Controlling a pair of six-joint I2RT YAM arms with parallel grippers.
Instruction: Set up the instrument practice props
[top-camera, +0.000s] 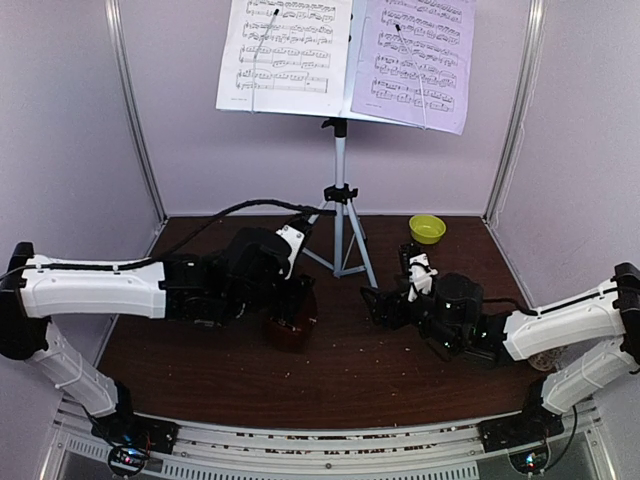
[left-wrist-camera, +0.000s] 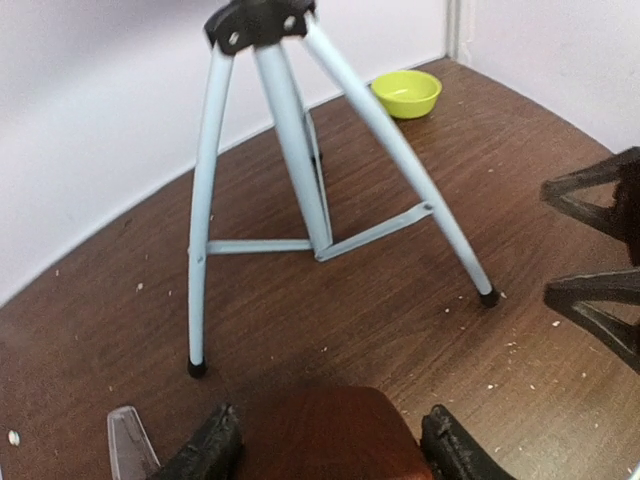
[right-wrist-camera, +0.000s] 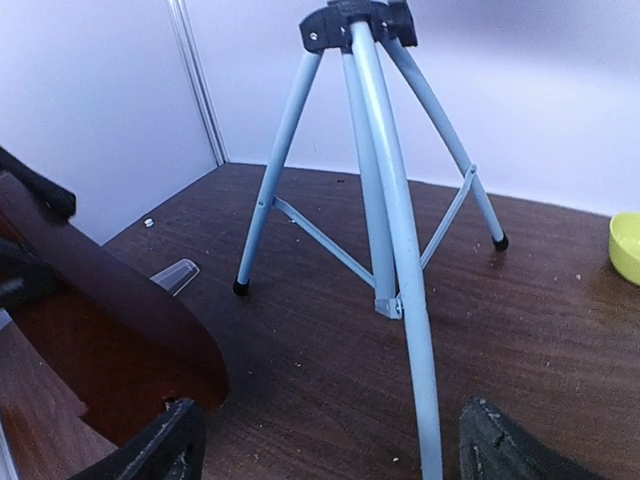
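Between the left gripper's (left-wrist-camera: 330, 455) fingers, dark-red metronome (left-wrist-camera: 325, 425) clamped, right gripper (right-wrist-camera: 330, 445) spread wide, just beside it.

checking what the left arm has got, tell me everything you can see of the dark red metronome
The metronome is a small dark-red body with a smooth, glossy surface that looks like plastic or polished wood, and with rounded edges. It is held above the brown table, just in front of the tripod feet. The left tool straddles it with a finger pressed against each side. A clear piece, probably its cover, sticks out beside it. Its face and pendulum do not show.
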